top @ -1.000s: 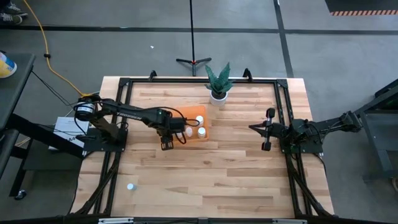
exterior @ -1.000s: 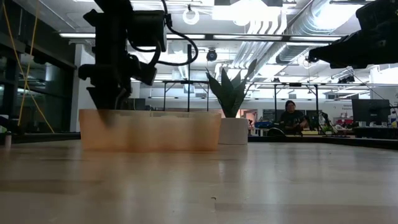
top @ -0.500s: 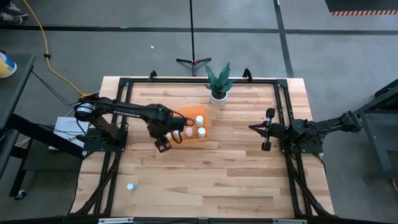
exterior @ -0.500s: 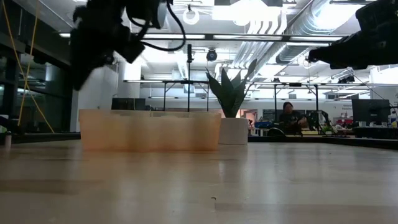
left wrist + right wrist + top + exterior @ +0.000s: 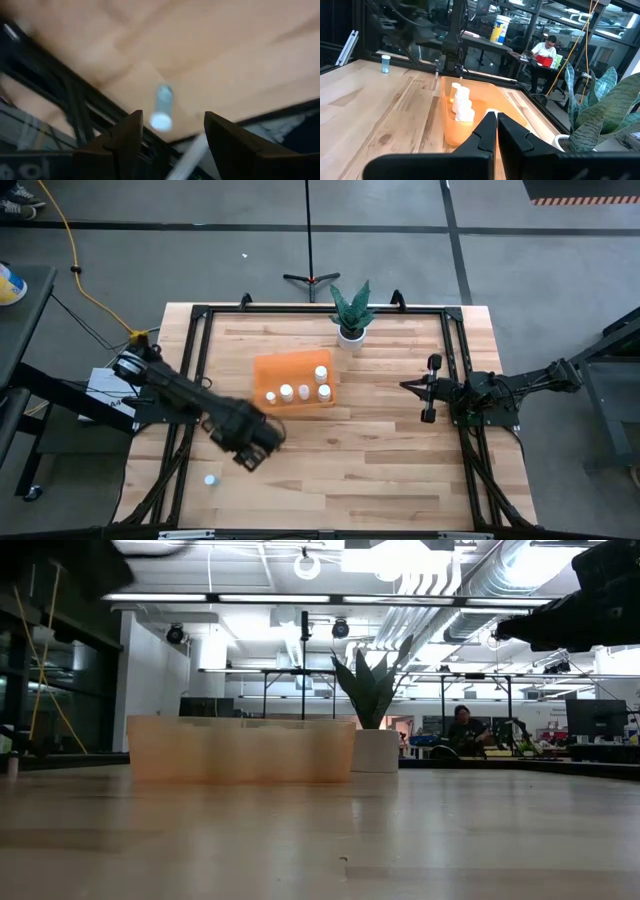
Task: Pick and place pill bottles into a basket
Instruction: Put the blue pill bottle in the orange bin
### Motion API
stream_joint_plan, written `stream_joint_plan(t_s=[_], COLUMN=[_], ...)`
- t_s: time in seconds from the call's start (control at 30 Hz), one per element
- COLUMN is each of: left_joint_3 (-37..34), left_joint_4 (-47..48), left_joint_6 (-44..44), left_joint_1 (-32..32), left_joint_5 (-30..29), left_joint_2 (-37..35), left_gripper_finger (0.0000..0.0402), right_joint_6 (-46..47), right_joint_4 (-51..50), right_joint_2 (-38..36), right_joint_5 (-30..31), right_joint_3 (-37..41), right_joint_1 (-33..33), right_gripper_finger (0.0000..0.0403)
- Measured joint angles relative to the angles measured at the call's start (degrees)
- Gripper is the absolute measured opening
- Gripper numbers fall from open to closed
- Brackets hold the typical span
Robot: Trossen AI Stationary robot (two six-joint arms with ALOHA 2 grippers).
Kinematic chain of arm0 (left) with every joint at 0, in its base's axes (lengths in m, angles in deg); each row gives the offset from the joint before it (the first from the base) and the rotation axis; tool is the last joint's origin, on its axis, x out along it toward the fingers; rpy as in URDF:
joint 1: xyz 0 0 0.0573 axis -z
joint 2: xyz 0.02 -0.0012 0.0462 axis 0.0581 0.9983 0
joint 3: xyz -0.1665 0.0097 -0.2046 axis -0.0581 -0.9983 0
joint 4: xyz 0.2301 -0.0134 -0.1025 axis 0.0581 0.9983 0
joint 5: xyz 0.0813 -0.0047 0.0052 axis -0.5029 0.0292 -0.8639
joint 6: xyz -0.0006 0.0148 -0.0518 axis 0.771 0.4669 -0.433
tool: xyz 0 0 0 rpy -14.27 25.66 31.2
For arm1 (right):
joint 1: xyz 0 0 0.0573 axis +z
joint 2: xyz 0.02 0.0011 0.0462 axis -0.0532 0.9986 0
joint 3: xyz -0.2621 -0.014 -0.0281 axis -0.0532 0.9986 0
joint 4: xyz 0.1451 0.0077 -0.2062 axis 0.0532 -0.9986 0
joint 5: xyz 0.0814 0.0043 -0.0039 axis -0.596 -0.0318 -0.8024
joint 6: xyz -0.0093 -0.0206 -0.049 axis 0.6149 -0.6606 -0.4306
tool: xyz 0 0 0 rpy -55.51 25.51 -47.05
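The orange basket point(image 5: 270, 367) sits mid-table with several white-capped pill bottles point(image 5: 304, 391) standing in it; the right wrist view shows them too point(image 5: 462, 103). One lone pill bottle point(image 5: 210, 479) stands on the wood near the table's near-left corner, and the left wrist view point(image 5: 162, 106) shows it ahead of the fingers. My left gripper point(image 5: 246, 457) hangs open above the table between the basket and that bottle, with nothing between its fingers point(image 5: 127, 140). My right gripper point(image 5: 431, 389) waits shut at the table's right side.
A white pot with a green plant point(image 5: 350, 330) stands at the far edge behind the basket. A black frame point(image 5: 200, 315) runs around the tabletop. Bare wood lies in front of the basket and at the near right. A person point(image 5: 465, 730) sits far behind the table.
My left gripper has left the basket's near-left end and swung toward the table's near-left corner and the lone bottle. It rose and rolled about its own axis on the way. The bottles in the basket stand as before, now uncovered.
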Motion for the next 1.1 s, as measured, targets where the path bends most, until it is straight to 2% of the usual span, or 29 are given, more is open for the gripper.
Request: stream_joint_plan(t_s=[0.13, 0.27, 0.43, 0.57, 0.83, 0.97, 1.1], left_joint_3=[0.0, 0.0, 0.0, 0.0, -0.6, -3.6, -4.8], left_joint_4=[-4.3, -7.4, -7.5, -7.5, -10.7, -11.0, -10.9], left_joint_6=[-10.0, -17.6, -21.5, -23.9, -31.9, -35.4, -35.4], left_joint_1=[6.5, 10.5, 12.7, 14.2, 16.7, 18.3, 18.7], left_joint_5=[4.5, 6.6, 4.4, 0.1, 0.5, 3.2, 5.2], left_joint_2=[0.0, 0.0, 0.0, 0.0, 0.0, 0.0, 0.0], left_gripper_finger=[0.0246, 0.0246, 0.0246, 0.0246, 0.0247, 0.0267, 0.0307], right_joint_6=[-0.4, -0.6, -1.5, -1.7, -1.4, -1.3, -1.3], right_joint_4=[0.0, 0.0, 0.0, 0.0, -0.5, -0.6, -0.5], right_joint_2=[0.0, 0.0, 0.0, 0.0, 0.0, 0.0, 0.0], right_joint_5=[0.0, 0.0, 0.0, -0.1, -0.5, -4.5, -8.8], right_joint_3=[0.0, 0.0, 0.0, 0.0, 0.0, 0.0, 0.0], right_joint_1=[0.0, 0.0, 0.0, 0.0, 0.0, 0.0, 0.0], right_gripper_finger=[0.0007, 0.0007, 0.0008, 0.0007, 0.0006, 0.0005, 0.0007])
